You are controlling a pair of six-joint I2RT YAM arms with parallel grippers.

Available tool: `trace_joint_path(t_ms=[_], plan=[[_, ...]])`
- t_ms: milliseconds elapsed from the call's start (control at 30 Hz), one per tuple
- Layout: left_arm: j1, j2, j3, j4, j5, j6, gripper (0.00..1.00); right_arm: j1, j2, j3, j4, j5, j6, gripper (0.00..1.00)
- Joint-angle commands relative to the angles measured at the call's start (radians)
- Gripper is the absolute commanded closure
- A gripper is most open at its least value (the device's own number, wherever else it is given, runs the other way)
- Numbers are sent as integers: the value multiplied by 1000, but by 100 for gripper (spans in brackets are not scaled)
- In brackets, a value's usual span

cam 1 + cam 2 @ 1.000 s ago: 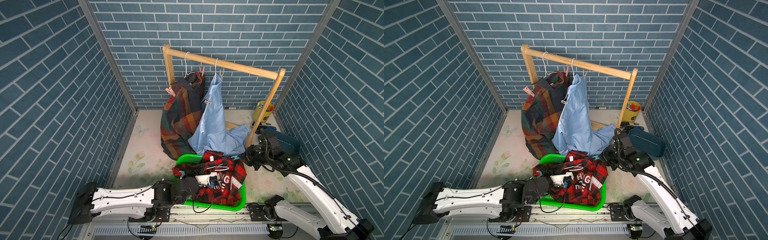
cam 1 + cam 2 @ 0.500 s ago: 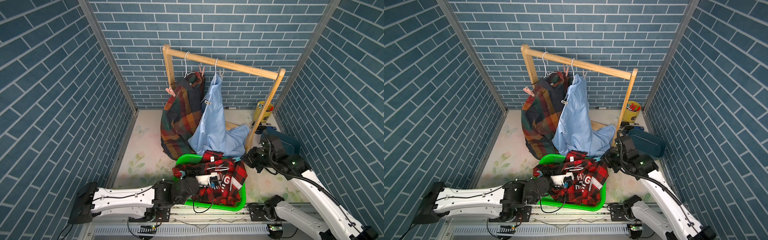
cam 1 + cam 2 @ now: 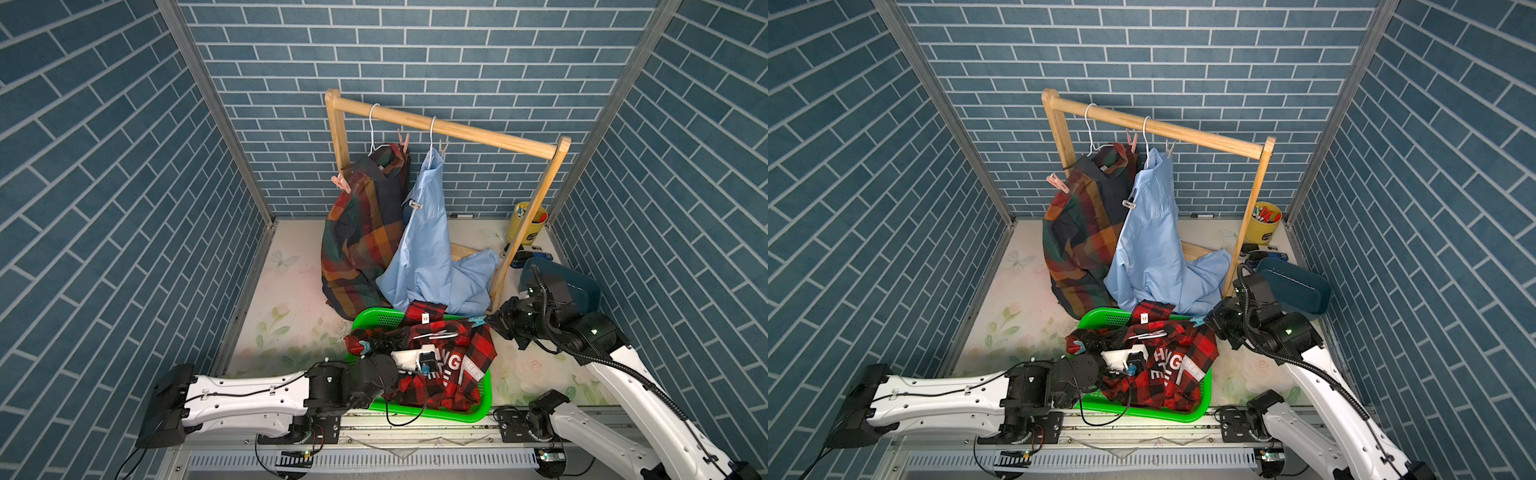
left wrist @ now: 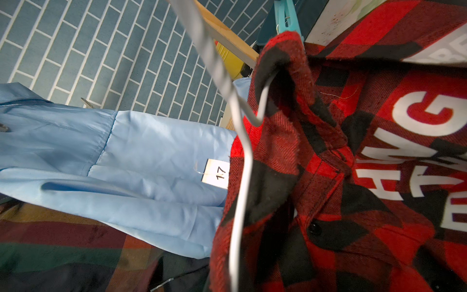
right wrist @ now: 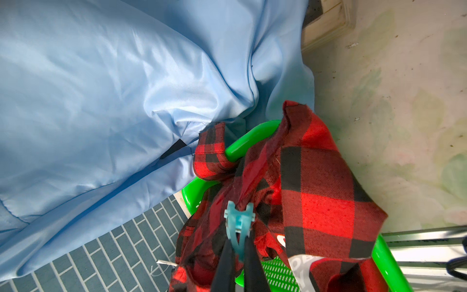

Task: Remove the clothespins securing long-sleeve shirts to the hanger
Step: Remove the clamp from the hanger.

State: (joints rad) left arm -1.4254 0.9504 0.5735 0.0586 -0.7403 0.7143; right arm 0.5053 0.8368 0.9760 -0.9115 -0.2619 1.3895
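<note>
— Right end effector (image 3: 492, 321), in both top views: well above the rim of the green basket (image 3: 362, 319), on its own side; pinching the teal clothespin (image 3: 478, 320) on the red-and-black check shirt (image 3: 478, 351); the shirt lies heaped in the basket, wire hanger (image 3: 432, 336) inside it.
— Left end effector (image 3: 380, 344)?
— Buried at the shirt's other shoulder, beside a second teal clothespin (image 3: 365, 345); pressed together; on what, hidden; likely steadying the cloth against the pull.
— Left wrist view?
— Hanger wire runs into the collar; teal clothespin sits on the shoulder edge.
— Right wrist view?
— Fingers (image 5: 223, 265) squeeze the peg's handles; its mouth looks parted over the fabric; release seems close, I judge.
— What's left?
— Plaid shirt (image 3: 361, 241) and light blue shirt (image 3: 424, 257) hang on the wooden rack (image 3: 478, 135); pink clothespins (image 3: 340, 183) and pale clothespins (image 3: 414, 204) clipped on.
— Surface, room?
— Tabletop (image 3: 291, 291) faded floral, stained; blue brick walls (image 3: 415, 50) on three sides.
</note>
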Motion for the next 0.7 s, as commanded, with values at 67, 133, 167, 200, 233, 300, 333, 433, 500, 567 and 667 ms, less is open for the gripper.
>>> trace_joint_path(t_ms=[67, 133, 167, 200, 233, 300, 333, 433, 500, 567, 667], plan=[[7, 3, -13, 8, -21, -19, 100, -2, -33, 58, -85, 46, 11, 100], [10, 1, -11, 5, -19, -23, 100, -2, -37, 77, -104, 58, 2, 100], [11, 0, -10, 1, -18, -25, 100, -3, -37, 90, -117, 67, -4, 100], [12, -1, -9, 1, -18, -27, 100, -4, -39, 104, -129, 77, -12, 100], [11, -3, -9, -2, -15, -29, 100, -4, -39, 113, -136, 85, -17, 100], [13, -5, -7, -13, -13, -35, 100, -9, -41, 141, -162, 106, -32, 100], [13, -8, -3, -17, -11, -38, 100, -15, -41, 157, -176, 119, -42, 100], [13, -33, 0, -36, 3, -50, 100, -56, -34, 203, -204, 138, -86, 100], [14, -60, 3, -57, 32, -63, 100, -97, -16, 235, -223, 135, -120, 100], [15, -86, 7, -84, 64, -78, 100, -141, 0, 257, -226, 135, -153, 100], [15, -120, 15, -119, 104, -107, 100, -220, 36, 278, -222, 116, -210, 100]])
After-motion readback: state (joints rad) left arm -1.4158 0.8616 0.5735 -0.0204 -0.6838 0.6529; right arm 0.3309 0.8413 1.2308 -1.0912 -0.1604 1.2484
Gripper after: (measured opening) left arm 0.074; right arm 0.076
